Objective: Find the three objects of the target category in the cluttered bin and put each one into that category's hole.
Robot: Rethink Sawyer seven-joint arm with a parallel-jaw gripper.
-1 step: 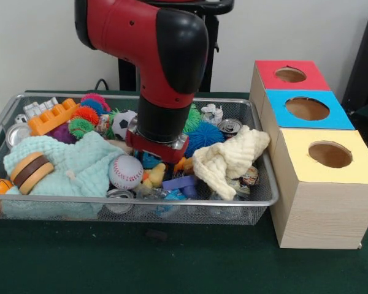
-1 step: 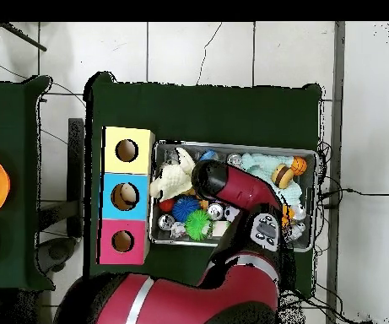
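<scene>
Baseball [image 1: 125, 171] sits at the basket's [image 1: 172, 202] front, beside the lowered gripper [image 1: 156, 160], whose opening you cannot tell, so lift straight up, clear of the cream cloth [image 1: 230, 160]

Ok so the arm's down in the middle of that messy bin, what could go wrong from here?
The gripper is buried in clutter between the baseball and the cream cloth, so it might close on the wrong item or snag the cloth and drag it out. The arm hides its fingers in both views, so a bad grasp may go unnoticed. The mint cloth could also be hiding targets.
</scene>
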